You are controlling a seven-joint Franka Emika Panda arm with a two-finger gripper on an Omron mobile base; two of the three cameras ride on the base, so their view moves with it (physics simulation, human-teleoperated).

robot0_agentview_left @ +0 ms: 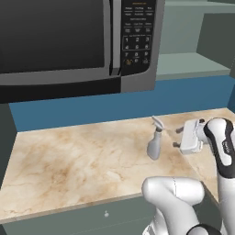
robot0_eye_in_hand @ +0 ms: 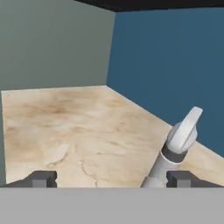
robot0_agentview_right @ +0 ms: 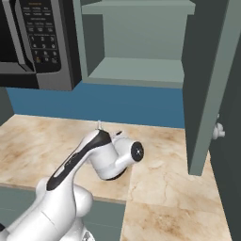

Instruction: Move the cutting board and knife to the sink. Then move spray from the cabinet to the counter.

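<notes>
The small grey cone-shaped spray bottle (robot0_agentview_left: 155, 141) stands upright on the beige marbled worktop (robot0_agentview_left: 69, 160); likely light, rigid, tippy; grasp its body; end effector (robot0_agentview_left: 178, 137) fingers apart

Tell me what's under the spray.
The spray stands upright on the bare counter. Its base hides the spot beneath. The open tool is beside it.
</notes>
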